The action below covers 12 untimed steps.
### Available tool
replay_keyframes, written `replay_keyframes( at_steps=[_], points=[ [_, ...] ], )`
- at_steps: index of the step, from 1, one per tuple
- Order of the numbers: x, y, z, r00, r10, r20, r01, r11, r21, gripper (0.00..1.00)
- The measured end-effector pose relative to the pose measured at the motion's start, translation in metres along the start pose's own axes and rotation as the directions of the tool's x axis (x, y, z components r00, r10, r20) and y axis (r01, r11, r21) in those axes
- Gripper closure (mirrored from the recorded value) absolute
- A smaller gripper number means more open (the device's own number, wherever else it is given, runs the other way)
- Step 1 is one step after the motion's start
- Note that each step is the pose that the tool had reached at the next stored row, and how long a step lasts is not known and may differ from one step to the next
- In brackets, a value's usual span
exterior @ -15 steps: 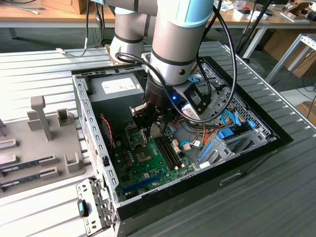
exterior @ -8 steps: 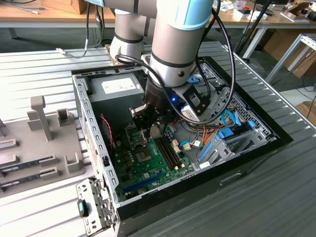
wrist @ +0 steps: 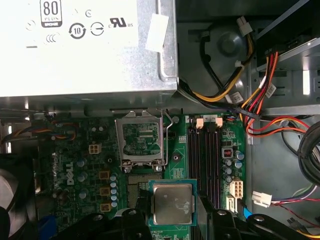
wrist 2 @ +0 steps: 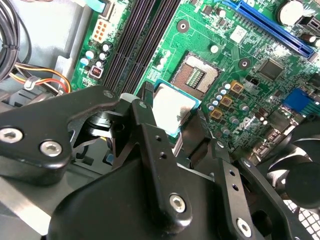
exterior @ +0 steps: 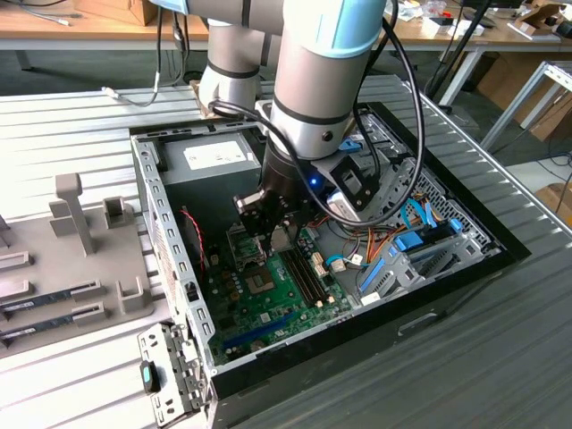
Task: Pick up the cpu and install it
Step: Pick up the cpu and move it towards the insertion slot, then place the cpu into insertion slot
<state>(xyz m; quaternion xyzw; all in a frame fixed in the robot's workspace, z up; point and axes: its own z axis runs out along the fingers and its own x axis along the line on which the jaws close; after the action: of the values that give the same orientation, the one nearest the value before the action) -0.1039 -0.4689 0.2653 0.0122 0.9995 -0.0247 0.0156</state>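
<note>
My gripper [exterior: 268, 234] reaches down into the open computer case and is shut on the cpu [wrist: 172, 202], a small silvery square with a thin green rim. In both wrist views the black fingers [wrist: 142, 212] press on two opposite edges of the cpu [wrist 2: 172, 107]. The chip hangs level just above the green motherboard [wrist 2: 240, 40], beside the open socket [wrist 2: 196, 75]. The socket's metal load plate [wrist: 140, 140] is flipped up, towards the power supply. I cannot tell whether the chip touches the board.
The grey power-supply box [wrist: 85, 45] fills the case's far end. Black memory slots [wrist: 205, 150] run beside the socket. Coloured cable bundles [wrist: 260, 95] and drive bays [exterior: 420, 241] crowd the exterior view's right. A black fan [wrist 2: 300, 165] sits close by. A grey tray [exterior: 54, 295] holds memory sticks.
</note>
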Motion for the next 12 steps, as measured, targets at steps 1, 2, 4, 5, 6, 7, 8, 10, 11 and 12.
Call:
replay_keyframes(
  at_steps=[1, 2, 4, 5, 6, 7, 8, 10, 11, 12],
  points=[
    [0.0000, 0.0000, 0.0003, 1.0000, 0.000, 0.0000, 0.000, 1.0000, 0.0000, 0.53],
    [0.0000, 0.0000, 0.0006, 1.0000, 0.000, 0.0000, 0.000, 1.0000, 0.0001, 0.53],
    [0.0000, 0.0001, 0.0012, 1.0000, 0.000, 0.0001, 0.000, 1.0000, -0.0001, 0.53],
    [0.0001, 0.0001, 0.0014, 1.0000, 0.000, 0.0000, 0.000, 1.0000, 0.0000, 0.53],
    [0.0000, 0.0001, 0.0017, 1.0000, 0.000, 0.0000, 0.000, 1.0000, 0.0000, 0.53],
    [0.0001, 0.0001, 0.0021, 1.0000, 0.000, 0.0000, 0.000, 1.0000, -0.0001, 0.53],
    [0.0001, 0.0001, 0.0025, 1.0000, 0.000, 0.0000, 0.000, 1.0000, 0.0000, 0.53],
    [0.0001, 0.0001, 0.0029, 1.0000, 0.000, 0.0000, 0.000, 1.0000, 0.0000, 0.53],
    [0.0001, 0.0002, 0.0034, 1.0000, 0.000, 0.0000, 0.000, 1.0000, 0.0000, 0.53],
    [0.0001, 0.0002, 0.0036, 1.0000, 0.000, 0.0000, 0.000, 1.0000, 0.0000, 0.53]
  ],
)
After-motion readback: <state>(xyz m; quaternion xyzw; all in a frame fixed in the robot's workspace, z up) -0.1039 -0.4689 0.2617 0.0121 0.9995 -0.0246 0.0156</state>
